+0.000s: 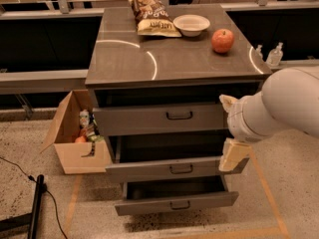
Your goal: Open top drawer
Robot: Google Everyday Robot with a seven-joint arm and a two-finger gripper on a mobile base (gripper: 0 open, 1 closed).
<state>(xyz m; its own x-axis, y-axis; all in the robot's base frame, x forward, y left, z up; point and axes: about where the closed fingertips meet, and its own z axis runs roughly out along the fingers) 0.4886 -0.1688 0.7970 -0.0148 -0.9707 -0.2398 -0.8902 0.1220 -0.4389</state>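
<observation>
Grey cabinet on a speckled floor. Its top drawer (144, 121), just under the tabletop (124, 59), sits slightly pulled out, with a dark handle (179, 115) running level at its centre. Right of that handle, by the drawer's right end, hangs the gripper (228, 131), fingers (234, 154) spread wide, holding nothing.
</observation>
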